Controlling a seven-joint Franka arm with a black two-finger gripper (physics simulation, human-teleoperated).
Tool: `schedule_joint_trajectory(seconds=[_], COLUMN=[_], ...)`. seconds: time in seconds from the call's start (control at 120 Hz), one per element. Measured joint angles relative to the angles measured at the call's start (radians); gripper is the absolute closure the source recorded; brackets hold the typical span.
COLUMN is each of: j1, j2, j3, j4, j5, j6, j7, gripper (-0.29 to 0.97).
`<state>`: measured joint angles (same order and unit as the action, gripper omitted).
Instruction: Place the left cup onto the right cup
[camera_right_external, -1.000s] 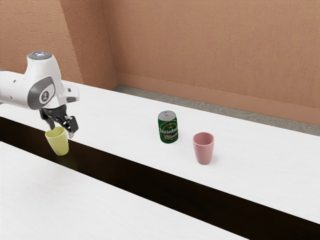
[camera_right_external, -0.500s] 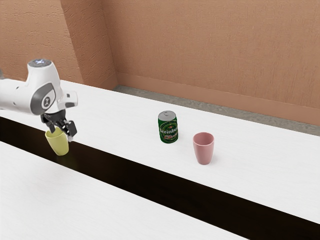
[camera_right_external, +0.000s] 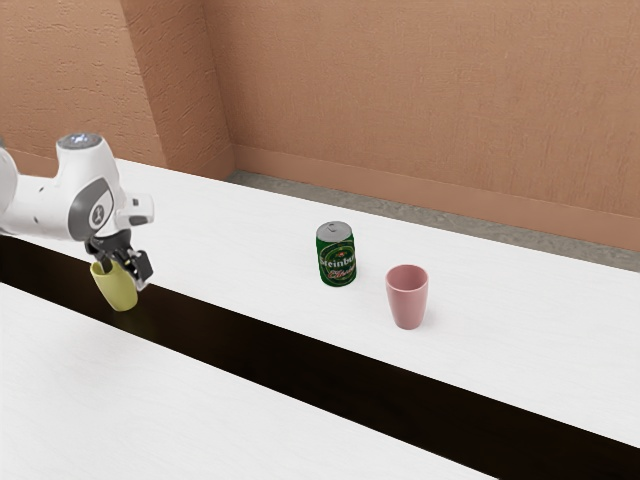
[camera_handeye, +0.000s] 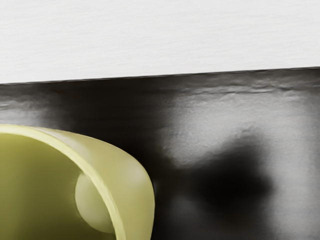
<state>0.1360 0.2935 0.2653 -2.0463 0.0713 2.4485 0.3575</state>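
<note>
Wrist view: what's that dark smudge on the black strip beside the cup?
Wrist view: likely a soft shadow on the glossy black strip, with pale glare around it, beside the yellow-green cup. Exterior view: that strip looks evenly dark.

The room is bright, with even, soft light from above and no hard beam. The white table (camera_right_external: 520, 300) is almost glaring, while the brown walls (camera_right_external: 450, 90) stay matte. The pink cup (camera_right_external: 407, 296) and the can (camera_right_external: 336, 255) throw only faint, short shadows at their bases. The dark strip (camera_right_external: 300, 360) is glossy; in the wrist view it carries a pale sheen (camera_handeye: 240, 120) and a dark, soft-edged blotch (camera_handeye: 235, 185). The yellow cup (camera_handeye: 125, 185) glows a little on its rim.
</note>
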Motion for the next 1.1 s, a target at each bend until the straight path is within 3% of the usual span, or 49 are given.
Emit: schedule_joint_trajectory(seconds=[0.2, 0.483, 0.608, 1.1], j1=[0.018, 0.024, 0.023, 0.020], j2=[0.043, 0.053, 0.054, 0.046], j3=[0.000, 0.000, 0.000, -0.005], j4=[0.017, 0.020, 0.021, 0.052], j5=[-0.065, -0.084, -0.085, -0.075], j6=[0.022, 0.039, 0.044, 0.035], j7=[0.047, 0.095, 0.110, 0.133], gripper=[0.09, 0.54, 0.66, 0.78])
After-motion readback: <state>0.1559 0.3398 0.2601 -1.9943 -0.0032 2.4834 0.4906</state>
